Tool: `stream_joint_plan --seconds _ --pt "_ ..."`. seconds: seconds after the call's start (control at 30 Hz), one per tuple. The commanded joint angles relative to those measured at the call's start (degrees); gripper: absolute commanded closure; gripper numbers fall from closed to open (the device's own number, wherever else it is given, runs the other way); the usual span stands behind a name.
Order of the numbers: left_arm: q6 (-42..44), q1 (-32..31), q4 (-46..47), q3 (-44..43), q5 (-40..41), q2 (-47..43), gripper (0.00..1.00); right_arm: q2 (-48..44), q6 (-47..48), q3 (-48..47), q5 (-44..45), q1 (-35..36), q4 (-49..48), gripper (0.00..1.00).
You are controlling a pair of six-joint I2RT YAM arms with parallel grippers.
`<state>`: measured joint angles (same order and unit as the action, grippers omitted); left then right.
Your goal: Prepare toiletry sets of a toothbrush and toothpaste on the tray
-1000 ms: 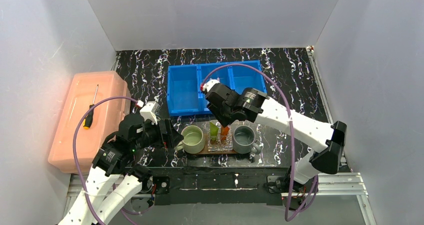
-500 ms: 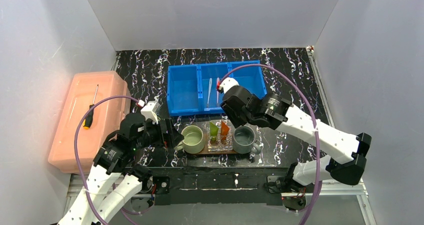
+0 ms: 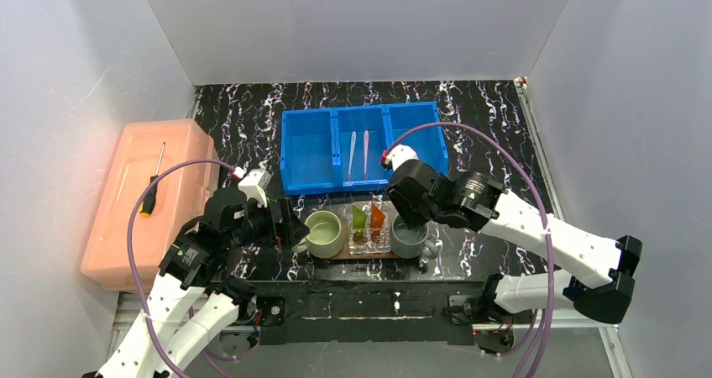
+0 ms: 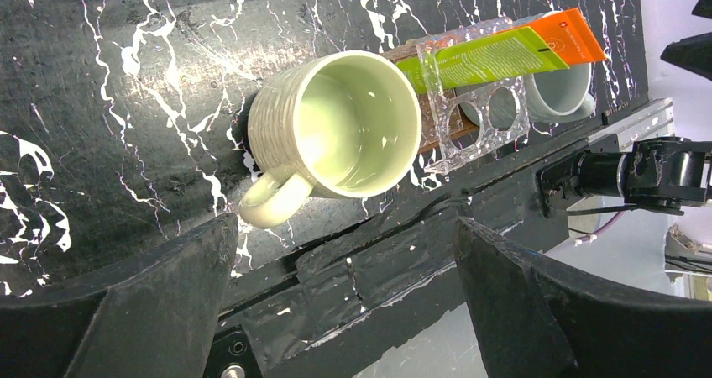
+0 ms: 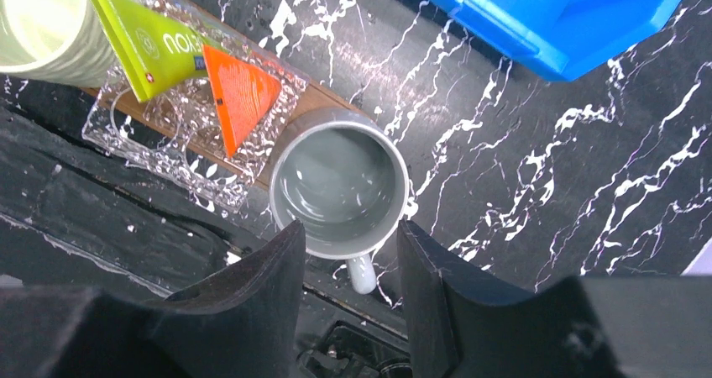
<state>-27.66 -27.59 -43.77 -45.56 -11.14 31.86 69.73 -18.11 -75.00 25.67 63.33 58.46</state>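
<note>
Both toothbrushes (image 3: 353, 154) now lie uncovered side by side in the middle compartment of the blue bin (image 3: 307, 155). The right tool (image 5: 348, 231) has drawn back from over them and hangs above the grey mug (image 5: 339, 185), parted and empty, the brushes well behind it. The lime-green tube (image 5: 143, 34) and orange tube (image 5: 239, 92) lean in the clear holder (image 5: 168, 143) on the tray (image 5: 323, 99), just beside that mug. The left tool (image 4: 344, 227) gapes wide, empty.

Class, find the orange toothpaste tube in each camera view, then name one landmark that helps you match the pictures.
Top external: the orange tube is just below centre, between the green mug and the grey mug.
Left wrist: upper right corner, its end showing past the lime-green tube.
Right wrist: upper left, right of the lime-green tube.
Shared landmark: the clear holder at the tubes' base.
</note>
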Motion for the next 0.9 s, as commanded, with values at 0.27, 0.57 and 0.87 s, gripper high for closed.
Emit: stream_joint_plan --seconds 0.27,0.57,0.87 --pt "0.33 -0.02 -0.53 -0.05 0.77 0.84 0.01 -5.74 -5.87 9.41 -0.26 -0.23 -5.71 0.43" --pt "0.33 0.00 -0.53 -0.01 0.57 1.03 0.01 -7.68 -8.40 13.92 4.05 -0.22 -13.44 0.42" --pt "0.24 -0.01 -0.62 0.01 0.59 0.60 0.01 -2.30 -6.45 11.62 9.90 -0.66 -20.78 0.38"
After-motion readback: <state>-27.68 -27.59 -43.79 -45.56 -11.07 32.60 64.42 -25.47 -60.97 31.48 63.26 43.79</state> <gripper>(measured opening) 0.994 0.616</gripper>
